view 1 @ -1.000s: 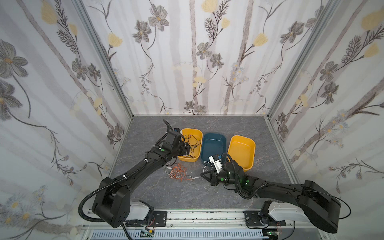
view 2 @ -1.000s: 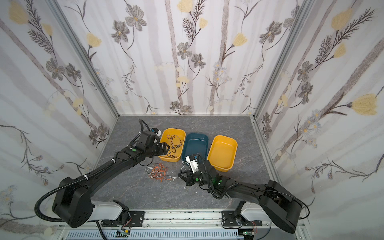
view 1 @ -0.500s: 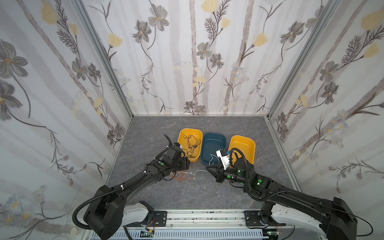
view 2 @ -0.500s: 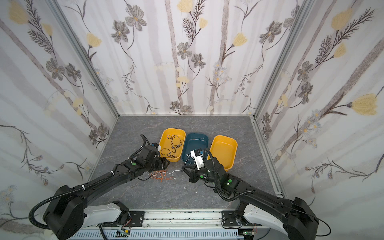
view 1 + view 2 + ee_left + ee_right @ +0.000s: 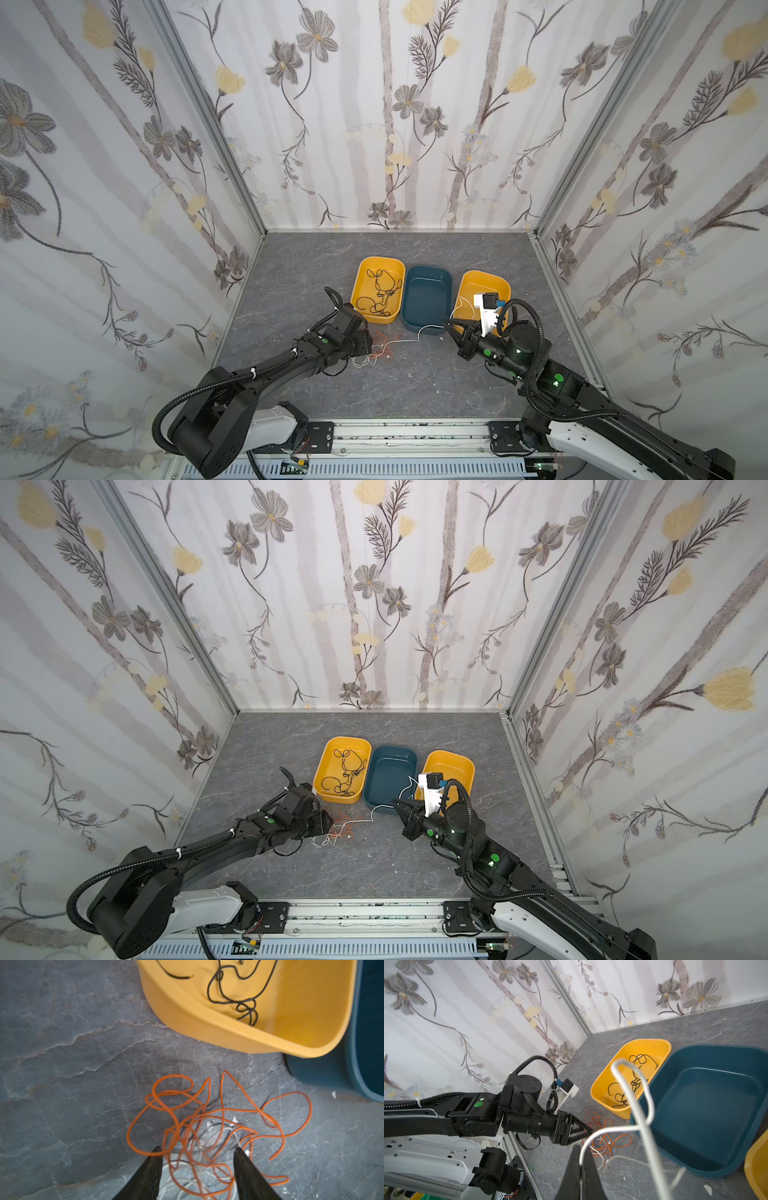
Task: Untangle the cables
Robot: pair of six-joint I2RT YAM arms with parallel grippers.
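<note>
A tangle of orange and white cables (image 5: 380,351) (image 5: 340,831) (image 5: 207,1126) lies on the grey floor in front of the left yellow tray. My left gripper (image 5: 197,1149) (image 5: 360,344) is low over the tangle and open. Its fingers straddle several strands without pinching any. My right gripper (image 5: 580,1149) (image 5: 446,322) (image 5: 397,804) is shut on a white cable (image 5: 612,1129) (image 5: 424,330). That cable trails from the tangle past the teal tray's front. Black cables (image 5: 378,291) (image 5: 243,1004) lie in the left yellow tray.
Three trays stand in a row: the left yellow tray (image 5: 376,320), an empty teal tray (image 5: 428,291) and another yellow tray (image 5: 486,282) behind my right wrist. Patterned walls close in three sides. A metal rail (image 5: 395,432) runs along the front.
My left gripper has come back from the left yellow tray down onto the tangle, with its jaws slightly narrower. My right gripper has pulled to the right, drawing the white cable out of the tangle.
</note>
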